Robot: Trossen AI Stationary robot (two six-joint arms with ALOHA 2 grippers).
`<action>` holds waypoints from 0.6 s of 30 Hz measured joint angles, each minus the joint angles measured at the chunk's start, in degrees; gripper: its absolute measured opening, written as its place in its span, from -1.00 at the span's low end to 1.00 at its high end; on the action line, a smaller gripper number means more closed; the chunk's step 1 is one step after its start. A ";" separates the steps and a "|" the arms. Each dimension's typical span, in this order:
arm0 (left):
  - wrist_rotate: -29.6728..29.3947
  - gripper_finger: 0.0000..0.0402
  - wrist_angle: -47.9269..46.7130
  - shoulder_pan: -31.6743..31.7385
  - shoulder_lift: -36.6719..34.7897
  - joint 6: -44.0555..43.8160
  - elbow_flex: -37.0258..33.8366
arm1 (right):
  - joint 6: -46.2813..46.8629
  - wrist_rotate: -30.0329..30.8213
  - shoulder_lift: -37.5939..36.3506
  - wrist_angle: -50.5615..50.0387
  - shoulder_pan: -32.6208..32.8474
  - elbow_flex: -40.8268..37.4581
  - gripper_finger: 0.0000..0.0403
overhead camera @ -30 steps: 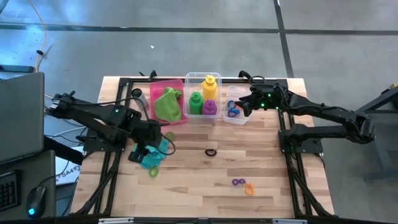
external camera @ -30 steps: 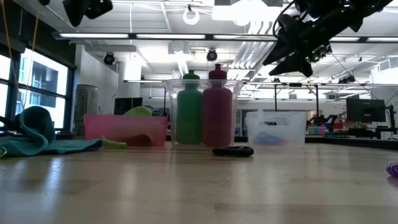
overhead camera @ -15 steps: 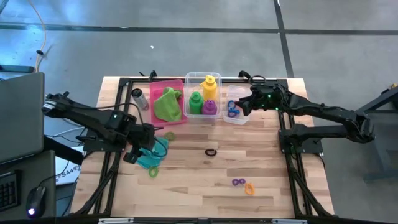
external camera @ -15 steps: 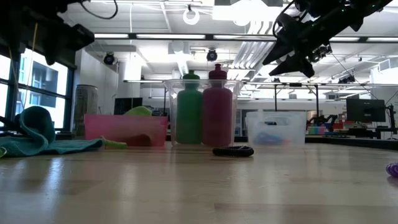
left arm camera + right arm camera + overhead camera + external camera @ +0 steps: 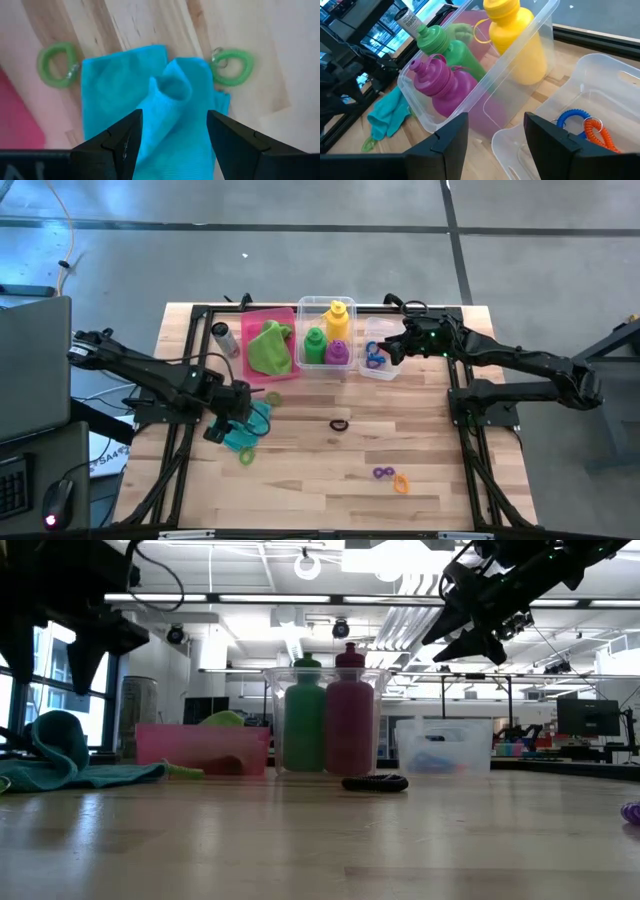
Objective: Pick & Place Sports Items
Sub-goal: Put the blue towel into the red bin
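While 2 green rings [image 5: 56,65] flank it on the wooden table [image 5: 430,450], the rumpled teal cloth [image 5: 150,110] lies just beside the pink bin [image 5: 262,320], directly beneath the left gripper [image 5: 174,134], jaws spread and empty. Right gripper [image 5: 496,131] hovers, jaws spread, over the clear bins [image 5: 600,80].

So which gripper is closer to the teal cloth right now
The left. The left gripper hangs open directly over the teal cloth; the right gripper is across the table above the small clear bin.

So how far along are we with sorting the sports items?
Done: three bottles in the middle bin, lime cloth in the pink bin, two rings in the right bin. In hand: open left gripper above the teal cloth. Left: loose rings.
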 joint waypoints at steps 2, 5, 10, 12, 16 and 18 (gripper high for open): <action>0.33 0.07 1.20 0.00 0.00 -0.29 -1.48 | 0.00 0.02 0.00 0.00 0.00 0.00 -0.09; 0.51 0.07 5.33 0.00 0.07 -0.68 -2.90 | 0.03 0.01 0.00 0.00 0.00 0.00 -0.09; -1.27 0.07 8.24 0.00 0.86 0.01 -3.14 | 0.26 -0.02 0.00 0.02 0.00 0.00 -0.09; -1.12 0.07 8.28 0.12 1.85 -0.61 -3.16 | 0.40 -0.06 0.00 0.13 0.00 0.00 -0.09; 0.40 0.07 7.65 1.22 5.04 -4.48 -3.16 | 0.44 -0.24 0.00 0.35 0.00 0.00 -0.09; 1.66 0.07 7.58 1.61 7.20 -4.58 -3.16 | 0.44 -0.22 0.02 0.26 0.00 0.00 -0.09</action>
